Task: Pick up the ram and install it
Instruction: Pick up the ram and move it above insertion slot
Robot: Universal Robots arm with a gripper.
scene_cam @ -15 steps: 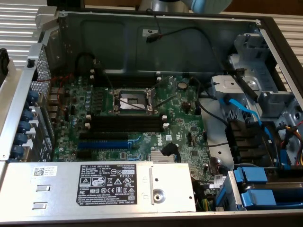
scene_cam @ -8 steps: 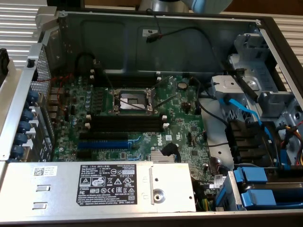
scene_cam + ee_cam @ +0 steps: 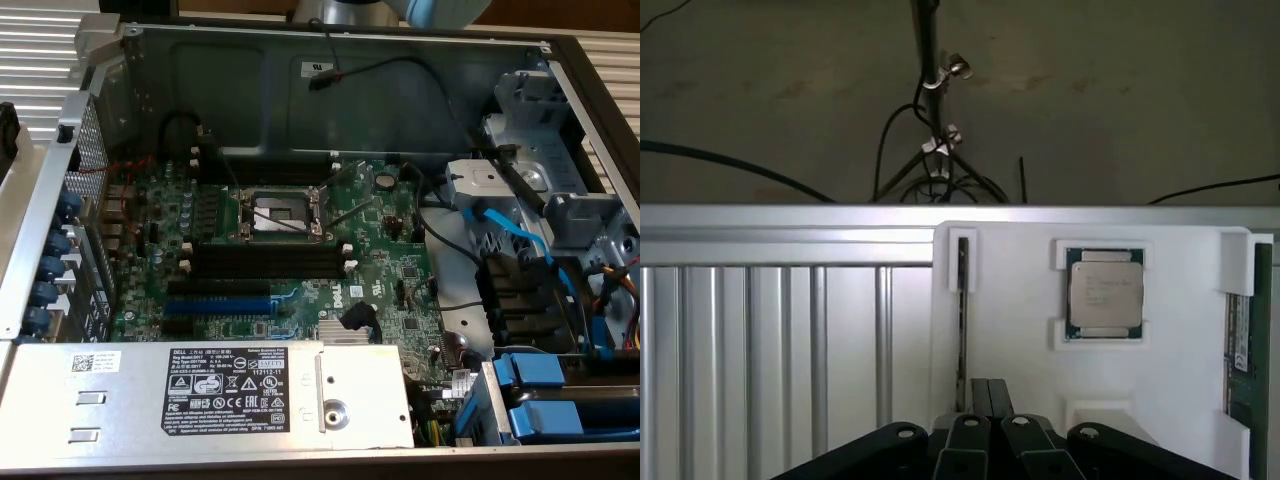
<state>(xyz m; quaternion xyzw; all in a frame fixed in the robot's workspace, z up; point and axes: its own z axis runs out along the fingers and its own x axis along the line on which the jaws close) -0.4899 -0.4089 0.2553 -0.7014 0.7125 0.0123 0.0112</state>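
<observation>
In the wrist view my gripper (image 3: 988,388) is shut, its two black fingers pressed together with nothing between them. It hovers over a white holder tray (image 3: 1020,330). A dark-green ram (image 3: 1242,345) with a white label lies in a recess at the tray's edge, well off to one side of the fingers. A thin dark stick (image 3: 961,320) stands on edge in a narrow slot close beside the fingertips. In the exterior view the open computer case shows the motherboard (image 3: 300,250) with long black slots (image 3: 270,256) that have white end clips and hold nothing.
A processor chip (image 3: 1105,292) sits in a square pocket of the tray. Ribbed metal table (image 3: 770,340) lies beside the tray. In the case: the processor socket (image 3: 278,213), a blue expansion slot (image 3: 222,298), the power supply (image 3: 240,395), blue cables (image 3: 520,240) and drive bays.
</observation>
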